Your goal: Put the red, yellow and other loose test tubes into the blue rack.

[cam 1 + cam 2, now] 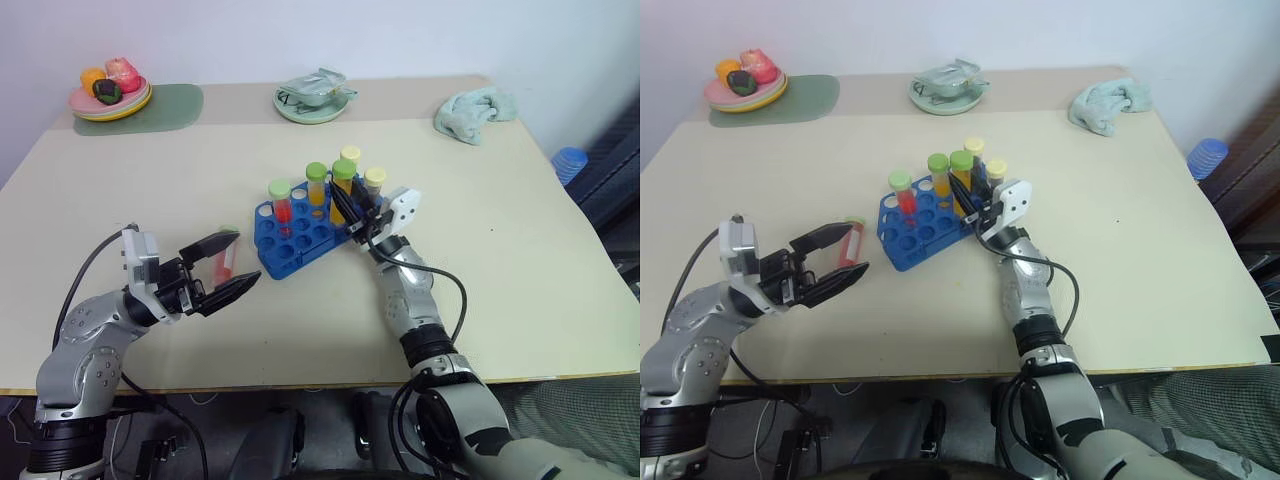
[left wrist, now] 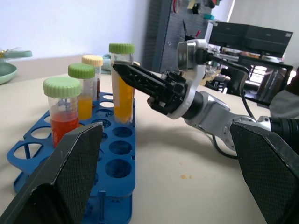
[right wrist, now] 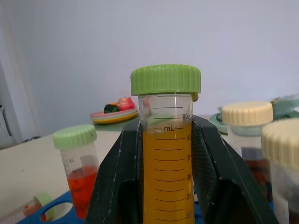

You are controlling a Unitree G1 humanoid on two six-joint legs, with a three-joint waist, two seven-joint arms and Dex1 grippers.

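Observation:
The blue rack (image 1: 296,240) stands mid-table with several capped tubes upright in it. My right gripper (image 1: 356,207) is shut on a green-capped tube of yellow liquid (image 3: 166,154), held upright with its lower end at a hole on the rack's right side. In the left wrist view the same yellow tube (image 2: 122,88) stands gripped between those black fingers. A loose red test tube (image 1: 225,257) with a green cap lies on the table left of the rack. My left gripper (image 1: 245,260) hangs open well above the table, without touching the loose tube.
A plate of toy food (image 1: 110,92) sits on a green mat (image 1: 165,108) at the back left. A green dish (image 1: 314,100) is at the back centre and a crumpled cloth (image 1: 475,113) at the back right. A blue object (image 1: 569,162) lies beyond the table's right edge.

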